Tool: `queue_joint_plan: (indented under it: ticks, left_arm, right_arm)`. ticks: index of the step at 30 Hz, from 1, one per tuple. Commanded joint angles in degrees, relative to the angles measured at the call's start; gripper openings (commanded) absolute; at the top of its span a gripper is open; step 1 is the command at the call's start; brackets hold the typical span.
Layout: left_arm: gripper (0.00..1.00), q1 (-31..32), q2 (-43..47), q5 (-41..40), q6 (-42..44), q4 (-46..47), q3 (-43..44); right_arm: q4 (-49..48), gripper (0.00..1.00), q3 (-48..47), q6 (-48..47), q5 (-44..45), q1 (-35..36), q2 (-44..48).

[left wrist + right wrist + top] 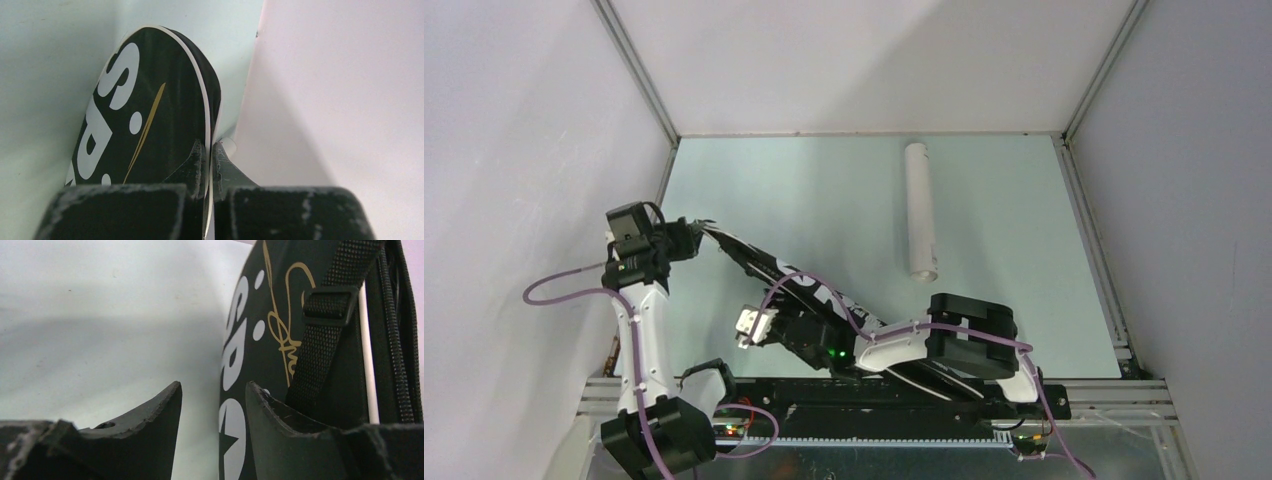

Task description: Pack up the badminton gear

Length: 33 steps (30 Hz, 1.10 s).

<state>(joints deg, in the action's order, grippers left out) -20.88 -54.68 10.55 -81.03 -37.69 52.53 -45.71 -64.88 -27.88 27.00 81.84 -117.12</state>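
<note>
— Two things show against the pale table (824,180) seen from above: the black bag (759,262), slanting from the left side toward the arms, and the white tube (919,210), well apart at the back right. What do the wrists add?
— The left wrist shows the left gripper (209,150) pinching the bag's white-piped edge. The right wrist shows the right gripper (212,390) spread with nothing between its fingers, and just beyond them the lettered face, a woven strap (325,350) and its buckle (330,305).
— Hidden?
— The right arm (944,345) covers the bag's near end, the lettering is cut off, and I cannot tell whether those fingers touch the bag
</note>
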Motion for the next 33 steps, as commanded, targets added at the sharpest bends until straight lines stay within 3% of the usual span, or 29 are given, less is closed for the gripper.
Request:
queue_joint_plan:
  ticks: [1,6,19,24,33]
  left_arm:
    - [0.00,-0.48,0.00,-0.67,-1.71,0.31,3.29]
    - [0.00,-0.47,0.01,-1.48,-1.66,0.32,2.93]
    - [0.00,-0.56,1.88,3.43,-1.83,-4.09,0.97]
    - [0.00,-0.56,1.62,3.25,-0.47,-9.48,3.06]
    - [0.00,-0.16,5.55,3.70,-0.18,-10.75,0.44]
  right_arm:
    - [0.52,0.53,0.63,3.32,5.53,-0.49,4.56]
    - [-3.51,0.54,4.40,2.01,9.52,-1.71,6.21]
    - [-23.90,0.47,-0.67,-14.79,-11.01,-6.14,-0.62]
    - [-25.23,0.47,-5.46,-21.29,-12.27,-7.19,-3.85]
    - [-24.88,0.44,-10.41,-23.71,-14.23,-7.68,-5.84]
